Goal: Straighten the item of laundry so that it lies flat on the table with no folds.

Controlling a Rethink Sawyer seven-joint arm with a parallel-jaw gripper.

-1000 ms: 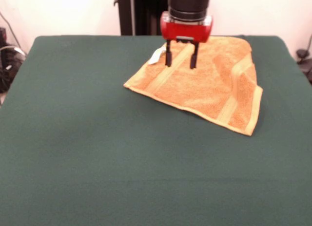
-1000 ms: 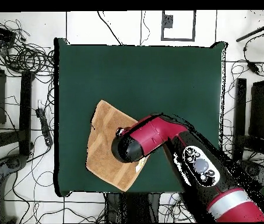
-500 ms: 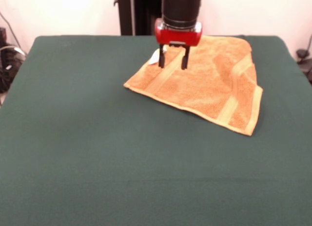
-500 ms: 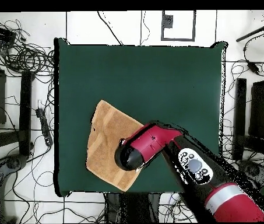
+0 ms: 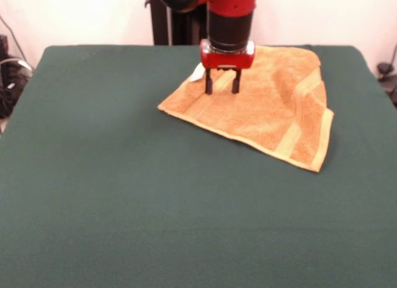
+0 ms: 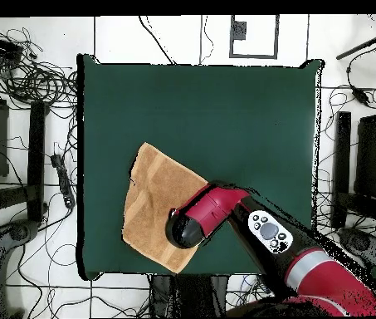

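Hovering gripper [image 5: 223, 88], fingers apart, over towel [image 5: 267, 108] on table [image 5: 124, 195].

Orange-tan towel [image 5: 260, 108] with paler bands, green table [image 5: 155, 207]

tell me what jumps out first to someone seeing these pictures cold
The orange-tan towel stands out against the dark green table; in the front view it lies toward the far right part of the table, with a fold along its right side. Right over the towel's far left part hangs the red and black arm, its gripper open with both fingers pointing down at the cloth, close to a small white tag. In the overhead view the arm covers part of the towel.
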